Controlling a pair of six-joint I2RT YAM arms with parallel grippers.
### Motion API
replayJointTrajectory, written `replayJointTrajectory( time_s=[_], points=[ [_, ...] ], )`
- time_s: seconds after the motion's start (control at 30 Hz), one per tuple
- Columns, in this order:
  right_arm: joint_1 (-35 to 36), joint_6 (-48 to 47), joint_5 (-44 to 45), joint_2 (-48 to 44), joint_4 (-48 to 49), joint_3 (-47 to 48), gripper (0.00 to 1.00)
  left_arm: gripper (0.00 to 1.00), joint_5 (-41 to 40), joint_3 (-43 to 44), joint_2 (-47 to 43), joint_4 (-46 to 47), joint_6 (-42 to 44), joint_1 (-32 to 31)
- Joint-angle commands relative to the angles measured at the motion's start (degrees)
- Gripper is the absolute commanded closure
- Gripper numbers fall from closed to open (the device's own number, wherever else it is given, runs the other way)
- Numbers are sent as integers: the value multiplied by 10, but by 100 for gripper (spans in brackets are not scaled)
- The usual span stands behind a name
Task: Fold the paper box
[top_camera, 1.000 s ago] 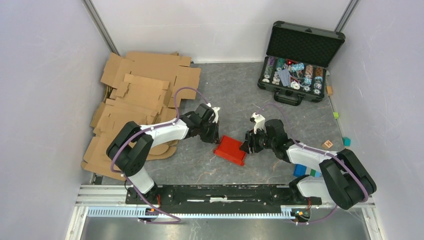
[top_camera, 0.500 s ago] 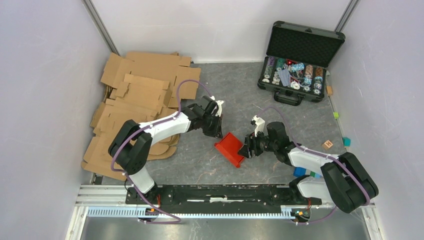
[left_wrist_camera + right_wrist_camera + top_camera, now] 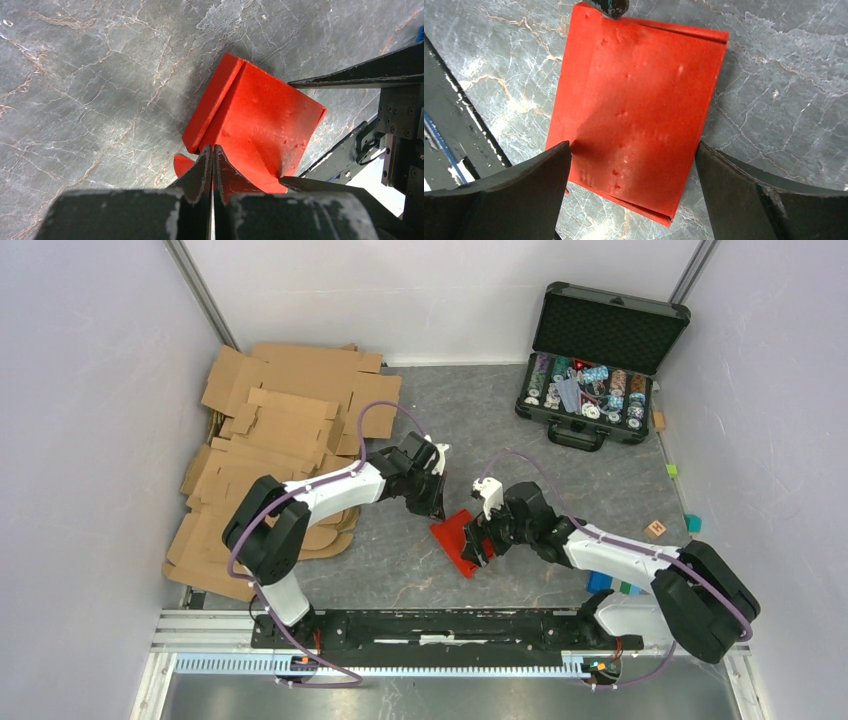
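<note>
The paper box [image 3: 452, 538] is a bright red folded piece on the grey marbled table, tilted with its far edge raised. My left gripper [image 3: 437, 510] is shut, its tips pinching the box's far edge [image 3: 212, 148]; a red flap [image 3: 182, 163] shows left of its fingers. In the right wrist view the box [image 3: 639, 110] fills the middle, with the left gripper's tip at its top corner. My right gripper [image 3: 634, 170] is wide open, one finger [image 3: 529, 182] at the box's left edge and the other [image 3: 754, 195] off its right side. From above, the right gripper [image 3: 479, 543] sits over the box's near right part.
Brown cardboard sheets [image 3: 280, 440] are piled at the left. An open black case of poker chips [image 3: 592, 375] stands at the back right. Small coloured blocks [image 3: 657, 528] lie near the right wall, and a blue one [image 3: 600, 581] by the right arm's base.
My right gripper has opened wider and moved left over the box. The box has been tipped up and turned narrower under the left gripper, which shifted slightly right.
</note>
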Motion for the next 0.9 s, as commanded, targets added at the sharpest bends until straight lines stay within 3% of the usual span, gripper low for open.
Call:
replayJointTrajectory(
  time_s=[0.0,0.43,0.87],
  points=[
    [29,-28,79,13,-61,50,2,97,-2,8,2,9,24,2],
    [73,-11,130,60,-89,67,2,96,-3,-51,13,71,4,2],
    [121,-16,236,73,-143,104,2,94,-7,-63,2,87,-4,2]
  ],
)
